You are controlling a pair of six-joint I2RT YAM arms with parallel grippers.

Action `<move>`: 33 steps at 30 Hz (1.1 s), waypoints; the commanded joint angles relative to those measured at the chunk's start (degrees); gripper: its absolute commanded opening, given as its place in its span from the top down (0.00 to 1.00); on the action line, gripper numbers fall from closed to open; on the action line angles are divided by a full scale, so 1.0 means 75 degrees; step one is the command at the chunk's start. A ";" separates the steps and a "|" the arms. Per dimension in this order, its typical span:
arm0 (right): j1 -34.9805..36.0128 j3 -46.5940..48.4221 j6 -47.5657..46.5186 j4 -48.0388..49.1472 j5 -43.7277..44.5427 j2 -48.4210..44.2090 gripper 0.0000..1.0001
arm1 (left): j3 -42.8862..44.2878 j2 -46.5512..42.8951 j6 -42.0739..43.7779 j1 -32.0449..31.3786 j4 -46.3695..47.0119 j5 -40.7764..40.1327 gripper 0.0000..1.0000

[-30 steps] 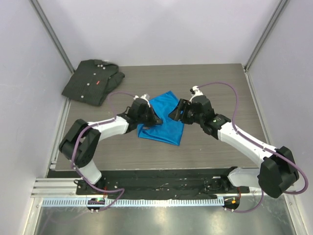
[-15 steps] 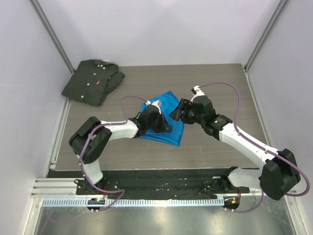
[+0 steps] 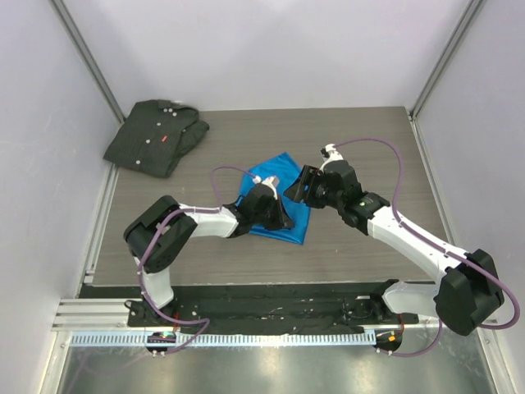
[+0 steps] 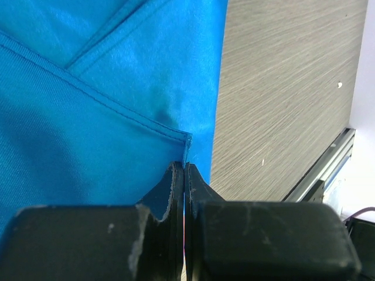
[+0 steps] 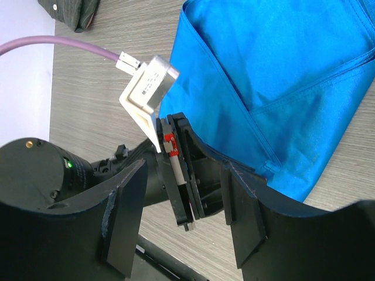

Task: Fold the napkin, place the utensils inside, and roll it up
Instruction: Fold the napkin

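As the thin napkin (image 4: 88, 117) looked soft and slippery, the left gripper (image 4: 184, 168) pinched its hemmed corner shut, while the right gripper (image 5: 184, 175) hung open, empty.

Grey wood-grain bench (image 3: 361, 139). Near its middle, a bright blue napkin (image 3: 279, 167), partly folded over itself. At the far left corner, a dark buttoned shirt (image 3: 154, 135) with a small red tag, well apart from the napkin.

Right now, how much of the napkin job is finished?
Barely started. The bright blue shiny cloth napkin has one layer doubled over another. The left gripper pinches its corner mid-fold; the right gripper hangs open alongside. Nothing looks tucked inside yet, and it isn't rolled.
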 commanded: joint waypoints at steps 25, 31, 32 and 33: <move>-0.1123 0.0136 -0.0635 -0.1320 0.0238 -0.1076 0.32 | 0.0289 -0.1733 0.1173 -0.0336 -0.1343 -0.0220 0.04; -0.1253 -0.0567 -0.0449 -0.1449 0.0040 -0.1043 0.31 | -0.0520 -0.3350 0.1642 -0.0313 -0.2605 -0.1215 0.00; -0.1264 -0.0742 -0.0401 -0.1426 -0.0053 -0.0984 0.31 | -0.0695 -0.3526 0.1735 -0.0290 -0.2807 -0.1564 0.00; -0.1264 -0.0825 -0.0354 -0.1368 -0.0077 -0.0925 0.31 | -0.0778 -0.3888 0.1736 -0.0255 -0.2995 -0.1928 0.00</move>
